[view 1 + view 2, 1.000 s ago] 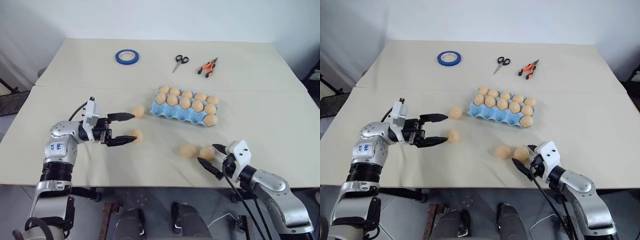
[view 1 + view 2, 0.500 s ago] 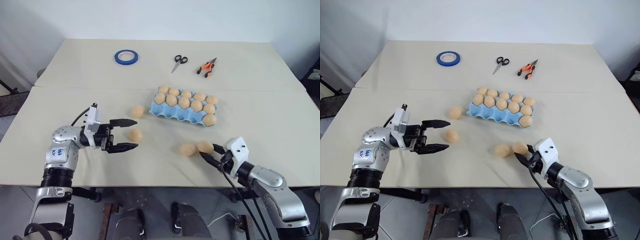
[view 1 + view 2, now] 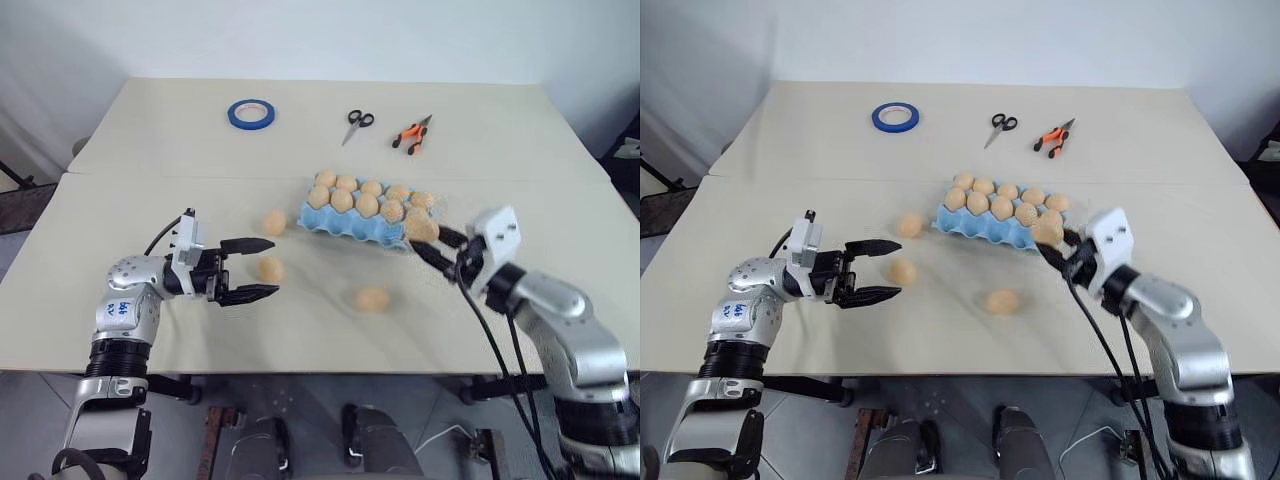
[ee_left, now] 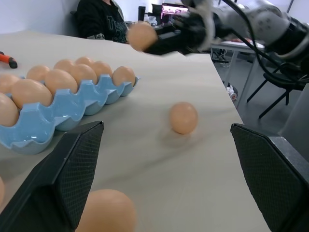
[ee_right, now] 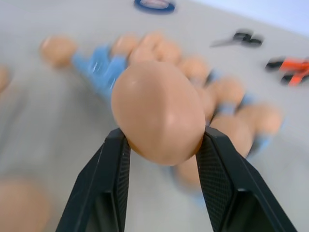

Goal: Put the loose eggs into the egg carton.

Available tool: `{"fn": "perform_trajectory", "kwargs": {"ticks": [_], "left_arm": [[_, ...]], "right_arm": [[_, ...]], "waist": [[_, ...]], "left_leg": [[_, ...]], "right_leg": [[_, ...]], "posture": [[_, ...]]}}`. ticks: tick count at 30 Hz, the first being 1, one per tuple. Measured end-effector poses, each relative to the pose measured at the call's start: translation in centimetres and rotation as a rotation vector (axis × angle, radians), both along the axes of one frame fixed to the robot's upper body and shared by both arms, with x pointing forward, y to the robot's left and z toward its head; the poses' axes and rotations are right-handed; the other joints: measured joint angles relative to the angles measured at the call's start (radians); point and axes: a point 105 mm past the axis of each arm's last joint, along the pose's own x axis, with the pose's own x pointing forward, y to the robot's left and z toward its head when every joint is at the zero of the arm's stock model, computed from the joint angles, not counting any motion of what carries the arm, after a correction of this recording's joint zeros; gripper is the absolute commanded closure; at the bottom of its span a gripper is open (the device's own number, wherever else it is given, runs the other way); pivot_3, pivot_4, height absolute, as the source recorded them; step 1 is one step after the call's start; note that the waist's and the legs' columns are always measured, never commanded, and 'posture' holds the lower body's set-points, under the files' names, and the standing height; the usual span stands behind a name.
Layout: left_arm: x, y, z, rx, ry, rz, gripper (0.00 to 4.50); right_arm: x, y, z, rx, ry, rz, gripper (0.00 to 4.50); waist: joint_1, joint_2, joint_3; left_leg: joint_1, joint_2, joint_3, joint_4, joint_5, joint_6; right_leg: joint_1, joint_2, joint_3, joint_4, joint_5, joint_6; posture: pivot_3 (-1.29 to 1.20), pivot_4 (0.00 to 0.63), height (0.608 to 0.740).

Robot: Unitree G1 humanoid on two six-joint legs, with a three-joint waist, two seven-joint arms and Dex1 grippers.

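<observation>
Moved: right gripper (image 3: 428, 243), up off the table (image 3: 560, 260) with one egg (image 5: 159, 112), now at the near right end of the carton (image 3: 352, 228); two eggs lay by it a second ago, one lies there now.
Right jaws: clenched on the egg, one finger on each side.
Left gripper (image 3: 262, 268): level over the table, pointing right, jaws released and wide, holding nothing.
Writing: blue handwritten marks on the left arm, too small to read.
Eggs: smooth, tan-orange, oval, all alike.
Loose eggs on table: one (image 3: 274, 222) just left of the carton, one (image 3: 271, 269) between the left fingers' tips, one (image 3: 371, 299) nearer the front edge.
Carton: light blue, moulded cups, wavy edge, no lid; two rows of eggs in it, count blurred at the right end.
Far side of table: blue tape roll (image 3: 252, 113), scissors (image 3: 356, 124), orange-handled pliers (image 3: 413, 133).
</observation>
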Motion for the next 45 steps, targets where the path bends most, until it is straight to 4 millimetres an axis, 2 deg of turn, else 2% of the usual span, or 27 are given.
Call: {"fn": "perform_trajectory", "kwargs": {"ticks": [5, 10, 13, 19, 23, 26, 29, 32, 37, 39, 43, 45], "left_arm": [[0.1, 0.0, 0.0, -0.01, -0.007, 0.032, 0.0], [0.0, 0.0, 0.0, -0.014, -0.014, 0.053, 0.0], [-0.2, 0.1, -0.3, -0.014, -0.012, 0.07, 0.0], [-0.2, 0.6, 0.0, -0.023, -0.02, 0.098, 0.0], [-0.2, 0.6, 0.0, -0.024, -0.019, 0.102, 0.0], [-0.2, 0.5, 0.0, -0.024, -0.019, 0.103, 0.0], [-0.1, 0.5, 0.1, -0.025, -0.024, 0.101, 0.0], [0.0, 0.5, 0.3, -0.026, -0.027, 0.1, 0.0], [0.2, 0.2, 0.5, -0.031, -0.03, 0.093, 0.0], [0.3, 0.2, 0.8, -0.033, -0.038, 0.091, 0.0], [0.5, 0.3, 0.9, -0.035, -0.038, 0.093, 0.0], [0.6, 0.5, 0.7, -0.036, -0.026, 0.097, 0.0]], "right_arm": [[2.9, 1.3, -1.0, -0.03, 0.058, 0.005, 2.58], [4.4, 1.2, -2.9, -0.098, 0.1, -0.017, 2.58], [4.5, 1.3, -3.5, -0.112, 0.116, -0.004, 1.95], [4.5, 1.6, -3.7, -0.143, 0.115, 0.018, 0.01], [4.4, 1.8, -3.4, -0.144, 0.109, 0.025, 0.01], [4.0, 1.8, -2.4, -0.133, 0.081, 0.041, 0.01], [3.3, 1.4, -0.6, -0.119, 0.04, 0.042, 0.01], [2.6, 1.0, -0.1, -0.098, 0.035, 0.041, 0.01], [-1.0, -0.7, 0.1, -0.005, 0.069, 0.063, 0.01], [-3.2, -1.0, -0.4, 0.0, 0.087, 0.107, 0.01], [-7.7, -1.6, -2.8, -0.01, 0.176, 0.186, 0.01], [-9.3, -2.3, -3.7, -0.015, 0.207, 0.182, 0.01]], "waist": [[0.0, 0.0, 0.0], [0.0, 0.0, 0.0], [-0.001, 0.0, 0.0], [-0.004, 0.0, 0.0], [-0.004, 0.0, 0.0], [-0.003, 0.0, 0.0], [-0.001, 0.0, 0.0], [0.0, 0.0, 0.0], [0.004, 0.0, 0.0], [0.007, 0.0, 0.0], [0.006, 0.0, 0.0], [0.003, 0.0, 0.0]], "left_leg": [[-0.001, 0.0, 0.001, -0.001, 0.0, 0.0], [-0.001, 0.0, 0.001, -0.001, 0.0, 0.0], [-0.001, 0.0, 0.001, -0.001, 0.0, 0.0], [-0.001, 0.0, 0.001, -0.001, 0.0, -0.001], [-0.001, 0.0, 0.001, -0.001, 0.0, -0.001], [-0.001, 0.0, 0.001, -0.001, 0.0, -0.001], [-0.001, 0.0, 0.001, -0.002, 0.0, -0.001], [-0.001, 0.0, 0.001, -0.002, 0.0, -0.001], [-0.002, 0.0, 0.0, -0.003, -0.001, -0.001], [-0.002, 0.0, -0.001, -0.003, -0.001, -0.001], [-0.001, -0.001, 0.0, -0.003, -0.001, 0.0], [-0.001, -0.001, 0.0, -0.003, -0.001, 0.0]], "right_leg": [[-0.001, 0.0, 0.0, 0.0, 0.0, 0.0], [-0.001, 0.001, 0.0, 0.0, 0.0, 0.0], [-0.001, 0.001, 0.0, 0.0, 0.0, 0.0], [-0.001, 0.0, 0.0, 0.001, 0.0, 0.0], [-0.001, -0.001, 0.0, 0.001, 0.0, 0.0], [-0.001, -0.001, 0.0, 0.0, 0.0, 0.0], [-0.001, -0.001, 0.0, 0.0, 0.0, 0.0], [-0.001, -0.001, 0.0, -0.001, 0.0, 0.0], [-0.001, -0.001, -0.001, -0.003, 0.0, 0.0], [0.0, 0.0, -0.002, -0.004, 0.0, 0.0], [0.0, 0.002, -0.002, -0.005, 0.0, 0.001], [0.001, 0.003, -0.001, -0.005, 0.0, 0.001]], "posture": [[0.0, 0.15, 0.74], [0.0, 0.15, 0.74], [0.0, 0.15, 0.74], [0.0, 0.15, 0.74], [0.0, 0.15, 0.74], [0.0, 0.15, 0.74], [0.0, 0.15, 0.74], [0.0, 0.15, 0.74], [0.0, 0.15, 0.74], [0.0, 0.15, 0.74], [0.0, 0.15, 0.74], [0.0, 0.15, 0.74]]}}
